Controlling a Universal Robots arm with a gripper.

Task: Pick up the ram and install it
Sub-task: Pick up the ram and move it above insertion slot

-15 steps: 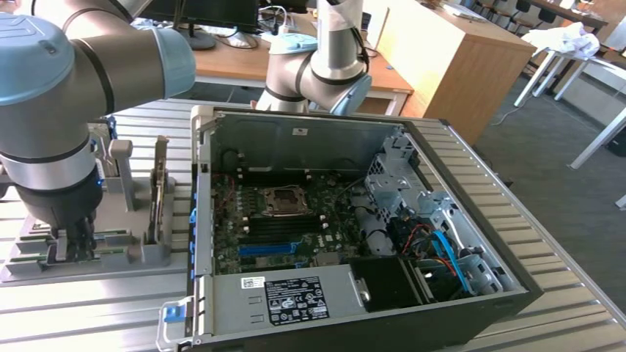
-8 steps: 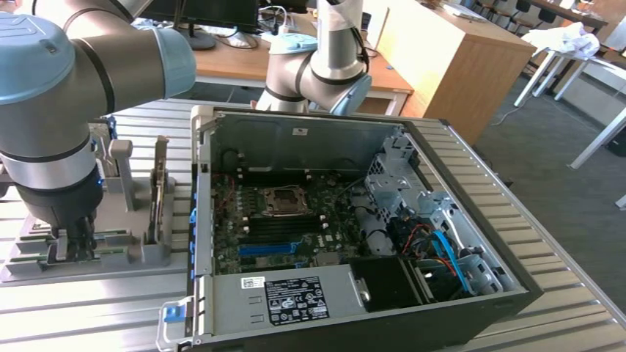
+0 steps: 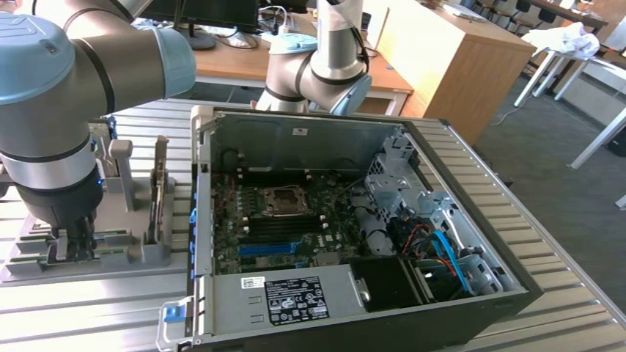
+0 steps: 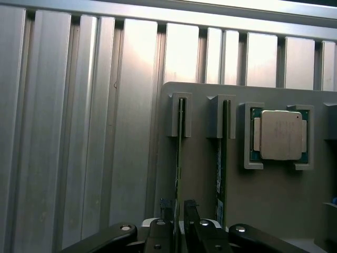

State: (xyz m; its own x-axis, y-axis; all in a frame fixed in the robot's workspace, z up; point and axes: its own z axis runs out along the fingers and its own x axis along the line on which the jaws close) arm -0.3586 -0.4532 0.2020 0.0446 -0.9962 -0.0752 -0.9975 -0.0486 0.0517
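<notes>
The ram [image 4: 179,147] is a thin green stick standing on edge in a slot of the grey holder [image 4: 200,174]. My gripper [image 4: 179,208] sits over its middle with a dark finger [image 4: 167,206] close to each side, not yet closed on the stick, which is still in its slot. A second green stick [image 4: 221,153] stands in the neighbouring slot. In the exterior view my gripper [image 3: 73,246] is lowered onto the grey holder [image 3: 127,257] at the exterior view's left, beside the open computer case [image 3: 509,286].
A square silver processor [image 4: 277,134] lies in a recess of the holder beside the sticks. Inside the case are the motherboard with its processor socket [image 3: 281,199], dark memory slots [image 3: 289,226], blue cables [image 3: 442,246] and a labelled power supply [image 3: 284,297]. Ribbed metal table [image 3: 547,242] lies all round.
</notes>
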